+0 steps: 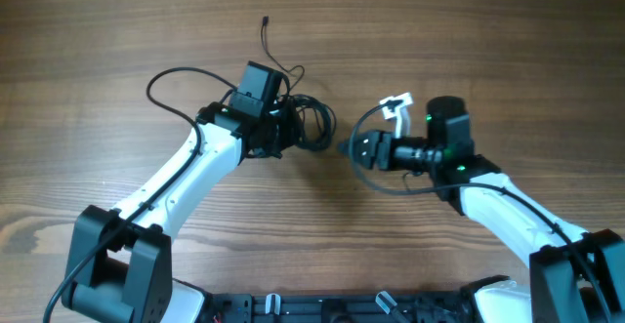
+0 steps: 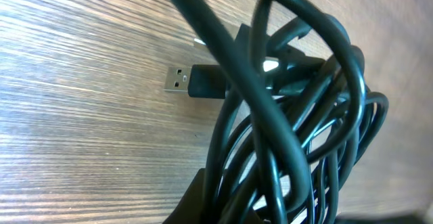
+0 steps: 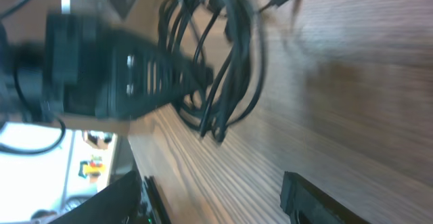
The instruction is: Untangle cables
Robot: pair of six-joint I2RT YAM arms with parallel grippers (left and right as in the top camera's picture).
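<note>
The cables (image 1: 311,123) hang as a tangled black coil above the table's middle, with one loose end (image 1: 266,22) trailing toward the far side. My left gripper (image 1: 289,133) is shut on the coil's left side. In the left wrist view the cables (image 2: 284,116) fill the frame, with a USB plug (image 2: 180,80) sticking out to the left above the wood. My right gripper (image 1: 354,149) stands open just right of the coil, apart from it. In the right wrist view its fingers (image 3: 318,200) are spread with only bare wood between them, and the coil (image 3: 220,68) lies ahead.
A thick black arm wire (image 1: 174,77) loops out behind the left arm, and another curves around the right wrist (image 1: 376,181). A white fitting (image 1: 396,104) sits on the right wrist. The table's edge, with clutter beyond it (image 3: 91,163), shows in the right wrist view.
</note>
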